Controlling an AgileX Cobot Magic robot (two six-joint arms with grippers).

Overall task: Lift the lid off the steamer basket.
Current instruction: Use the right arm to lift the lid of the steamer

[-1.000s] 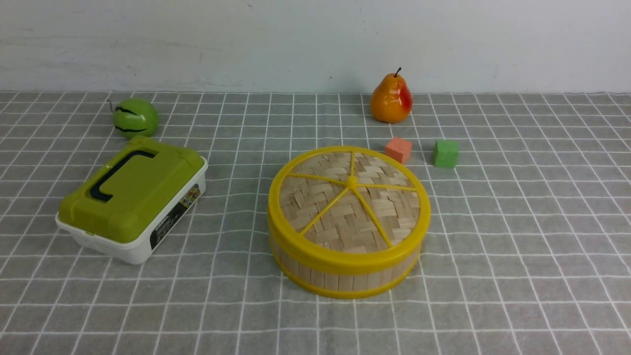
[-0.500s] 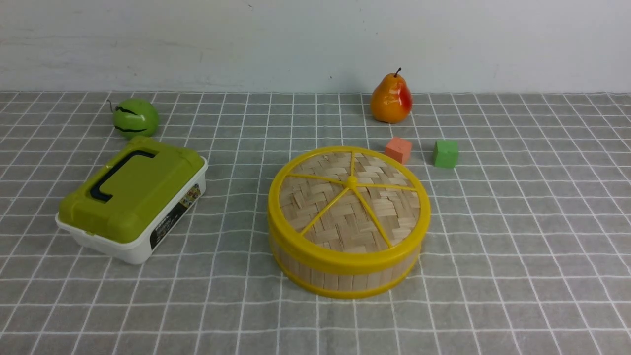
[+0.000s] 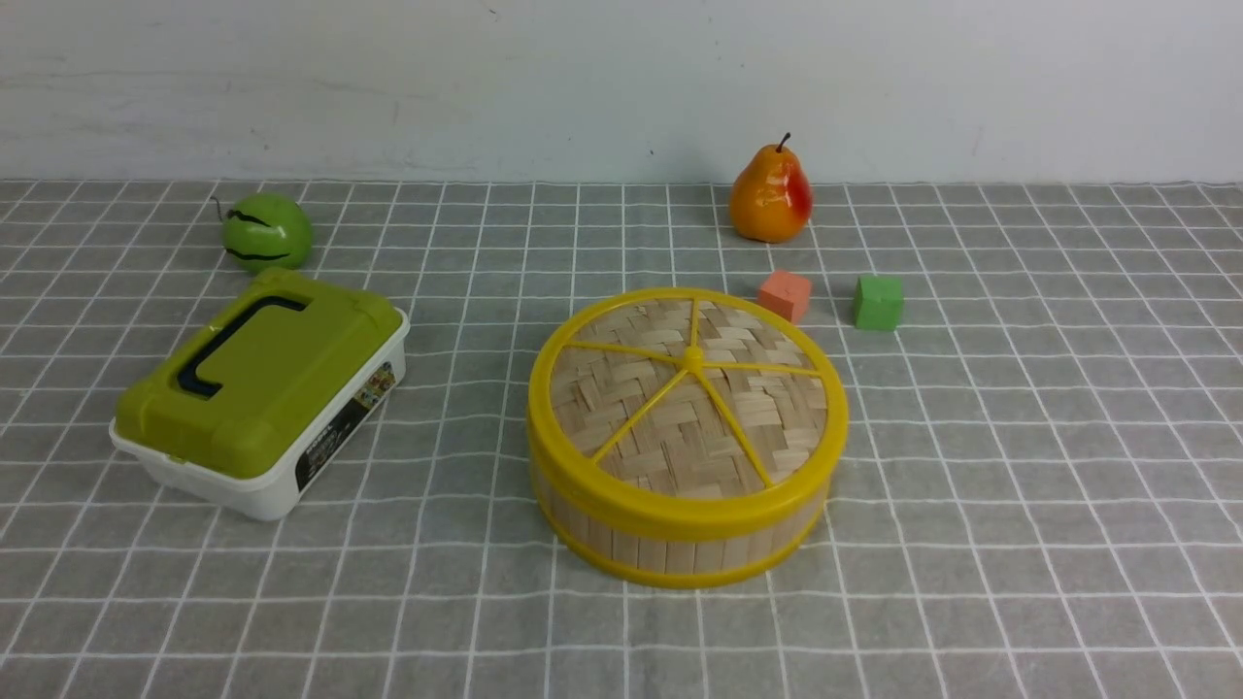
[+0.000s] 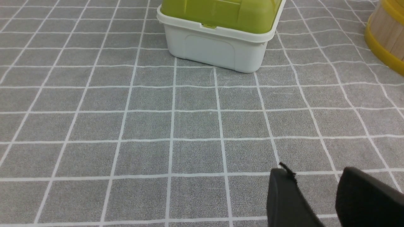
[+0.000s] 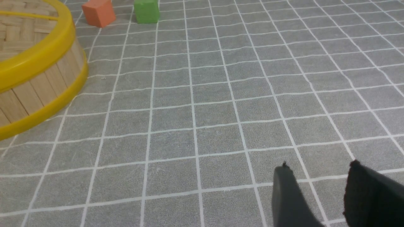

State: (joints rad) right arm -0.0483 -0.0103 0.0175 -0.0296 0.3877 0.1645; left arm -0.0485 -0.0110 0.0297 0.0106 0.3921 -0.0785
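Note:
The lid (image 3: 691, 393), woven pale bamboo with a yellow rim and spokes, sits closed on the steamer basket (image 3: 670, 551) in the middle of the grey checked cloth. The lid's rim (image 5: 38, 55) and the basket's slat wall (image 5: 41, 85) show in the right wrist view; the basket's edge (image 4: 389, 34) shows in the left wrist view. My left gripper (image 4: 315, 171) is open and empty over bare cloth, near the front of the white box. My right gripper (image 5: 318, 167) is open and empty over bare cloth, to the right of the basket. Neither arm shows in the front view.
A white box with an olive-green lid (image 3: 262, 388) stands left of the basket; it also shows in the left wrist view (image 4: 217, 47). A green watermelon (image 3: 266, 231) and a pear (image 3: 771, 197) lie at the back. An orange cube (image 3: 785, 294) and a green cube (image 3: 878, 302) lie behind the basket.

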